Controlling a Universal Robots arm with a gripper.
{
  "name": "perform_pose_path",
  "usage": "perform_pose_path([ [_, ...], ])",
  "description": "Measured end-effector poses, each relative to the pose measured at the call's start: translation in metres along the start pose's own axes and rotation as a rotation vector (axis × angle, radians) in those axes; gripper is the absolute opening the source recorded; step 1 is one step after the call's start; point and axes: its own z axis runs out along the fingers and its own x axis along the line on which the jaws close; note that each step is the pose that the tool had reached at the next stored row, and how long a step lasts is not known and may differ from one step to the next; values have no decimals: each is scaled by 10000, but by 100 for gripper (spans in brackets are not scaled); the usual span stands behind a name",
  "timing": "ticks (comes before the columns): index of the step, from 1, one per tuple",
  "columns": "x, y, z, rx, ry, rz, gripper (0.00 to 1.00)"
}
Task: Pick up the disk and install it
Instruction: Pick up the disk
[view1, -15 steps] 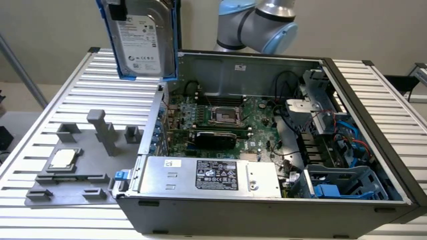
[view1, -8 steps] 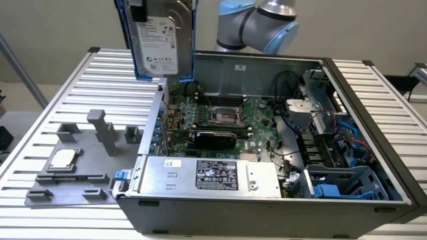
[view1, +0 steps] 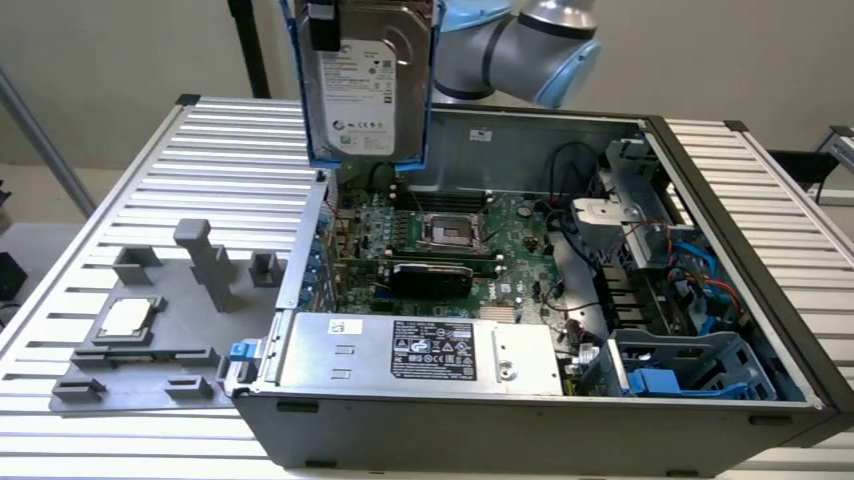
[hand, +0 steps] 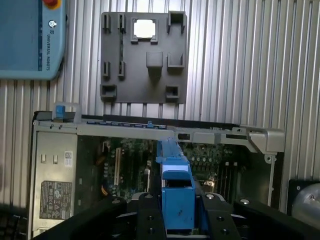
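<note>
Wrist view: disk (hand: 177, 200) gripped between fingers (hand: 147, 216).

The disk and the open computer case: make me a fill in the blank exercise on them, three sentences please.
1. The gripper holds the disk raised ____ the open case.
2. The rails framing the disk are coloured ____.
3. The CPU chip rests on the grey tray, ____ the case.

Missing words: above; blue; outside.
</note>
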Motion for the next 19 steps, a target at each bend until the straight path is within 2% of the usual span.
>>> perform_pose_path([
  [13, 221, -576, -19, 0, 0, -2, 33],
  [19, 353, -788, -19, 0, 0, -1, 33],
])
